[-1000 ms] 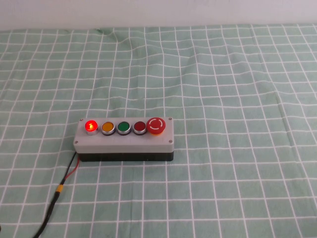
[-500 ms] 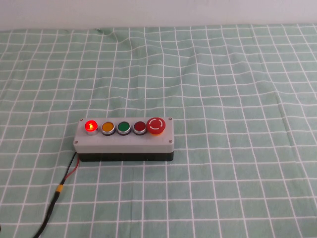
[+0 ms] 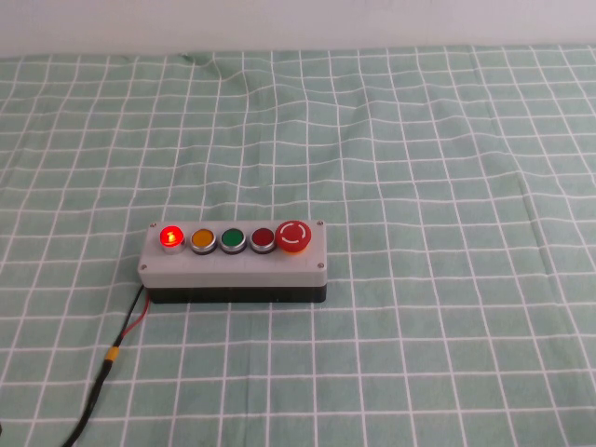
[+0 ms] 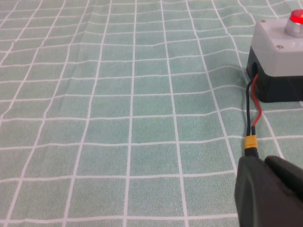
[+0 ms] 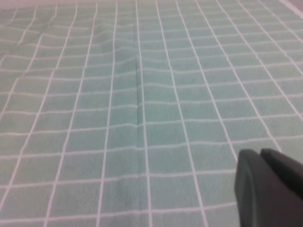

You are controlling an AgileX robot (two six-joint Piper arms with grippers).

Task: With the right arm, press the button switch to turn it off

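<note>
Button switch (image 3: 233,264) glows red, unpressed; your right gripper (image 5: 270,189) and left gripper (image 4: 267,191) hang clear, jaws closed

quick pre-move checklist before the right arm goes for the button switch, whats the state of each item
1. Switch is on and needs pressing: ok. The leftmost red button on the button switch glows.
2. Box sits flat and upright on the green checked cloth: ok.
3. Space above the button row is free: ok; no arm shows in the high view.
4. Black cable trails off toward the robot's left side, away from a right-side approach: ok.
5. Right pincer aimed at the switch: not ok; its wrist view shows only cloth.
6. Left pincer out of the way: ok; it sits near the cable's yellow connector.
</note>
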